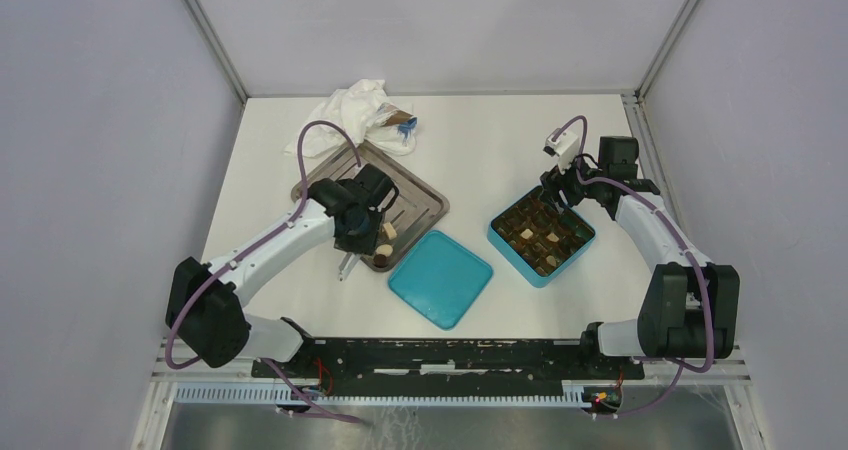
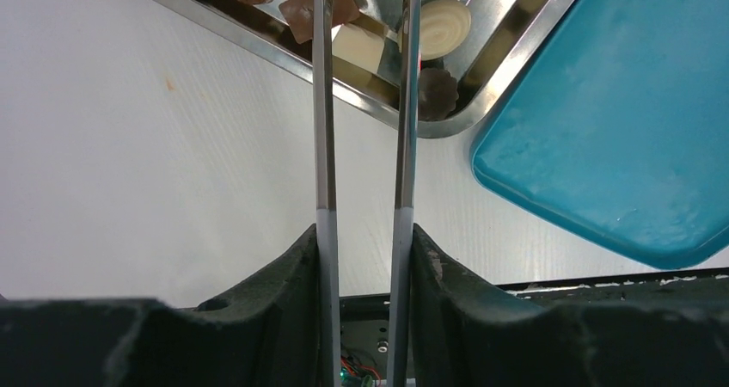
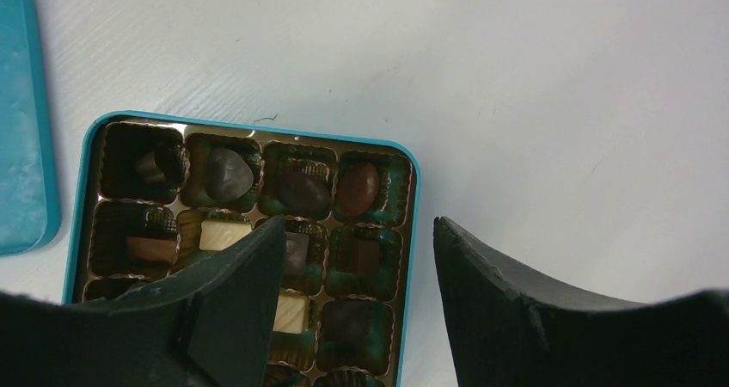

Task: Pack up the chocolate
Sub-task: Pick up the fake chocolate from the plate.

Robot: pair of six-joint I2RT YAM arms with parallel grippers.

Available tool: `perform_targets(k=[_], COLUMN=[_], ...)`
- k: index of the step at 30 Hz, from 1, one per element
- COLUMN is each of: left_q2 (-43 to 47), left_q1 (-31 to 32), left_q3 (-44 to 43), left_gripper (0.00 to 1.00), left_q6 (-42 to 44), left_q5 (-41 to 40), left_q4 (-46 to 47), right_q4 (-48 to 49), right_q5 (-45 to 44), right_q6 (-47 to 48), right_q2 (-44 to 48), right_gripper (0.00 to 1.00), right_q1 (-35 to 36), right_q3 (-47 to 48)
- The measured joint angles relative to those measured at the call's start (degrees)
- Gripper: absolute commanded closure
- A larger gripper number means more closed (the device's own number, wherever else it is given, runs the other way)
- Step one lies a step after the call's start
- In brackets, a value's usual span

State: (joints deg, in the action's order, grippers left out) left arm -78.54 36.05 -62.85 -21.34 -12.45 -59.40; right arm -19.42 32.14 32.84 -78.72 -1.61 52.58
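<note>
**Bright, even light; soft close-ups**

Diffuse light leaves the white desk (image 1: 500, 140) nearly shadowless. Tray (image 2: 494, 9) and tweezers (image 2: 323, 103) glint with glare. Near the lens, the dark fingers (image 3: 533, 318) blur; the box (image 3: 413, 232) interior sits dim.

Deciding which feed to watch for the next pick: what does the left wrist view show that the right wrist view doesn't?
Only left wrist: the metal tray with loose chocolates, and the tongs gripped in the left hand. Only right wrist: the teal box, pieces in its cells, below the open right hand. Both: the teal lid and the white table.
</note>
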Motion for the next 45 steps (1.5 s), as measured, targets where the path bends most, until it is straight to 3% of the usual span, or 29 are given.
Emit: perform_targets(k=[6, 14, 15, 17, 19, 31, 45], left_q2=[-0.2, -1.4, -1.7, -2.0, -2.0, 4.5, 12.5], left_q1=[0.0, 0.0, 0.0, 0.0, 0.0, -0.1, -0.1], left_q3=[0.5, 0.5, 0.5, 0.6, 0.6, 0.6, 0.7], left_gripper=[0.69, 0.66, 0.69, 0.91, 0.98, 0.98, 0.98], left_q6=[0.0, 0.0, 0.0, 0.0, 0.0, 0.0, -0.1], left_q5=[1.1, 2.3, 2.3, 2.4, 2.4, 0.5, 5.4], left_q4=[0.1, 0.4, 0.5, 0.7, 1.0, 1.2, 4.7], right_q4=[0.0, 0.0, 0.0, 0.0, 0.0, 0.0, -0.5], right_q5=[0.0, 0.0, 0.0, 0.0, 0.0, 0.0, -3.0], right_q6=[0.0, 0.0, 0.0, 0.0, 0.0, 0.0, 1.1], right_q2=[0.0, 0.0, 0.0, 0.0, 0.0, -0.3, -1.7], right_gripper=[0.31, 0.31, 0.31, 0.31, 0.31, 0.25, 0.31], right_q1=[0.0, 0.1, 0.1, 0.1, 0.1, 0.1, -1.8], right_q3=[0.0, 0.0, 0.0, 0.0, 0.0, 0.0, 0.0])
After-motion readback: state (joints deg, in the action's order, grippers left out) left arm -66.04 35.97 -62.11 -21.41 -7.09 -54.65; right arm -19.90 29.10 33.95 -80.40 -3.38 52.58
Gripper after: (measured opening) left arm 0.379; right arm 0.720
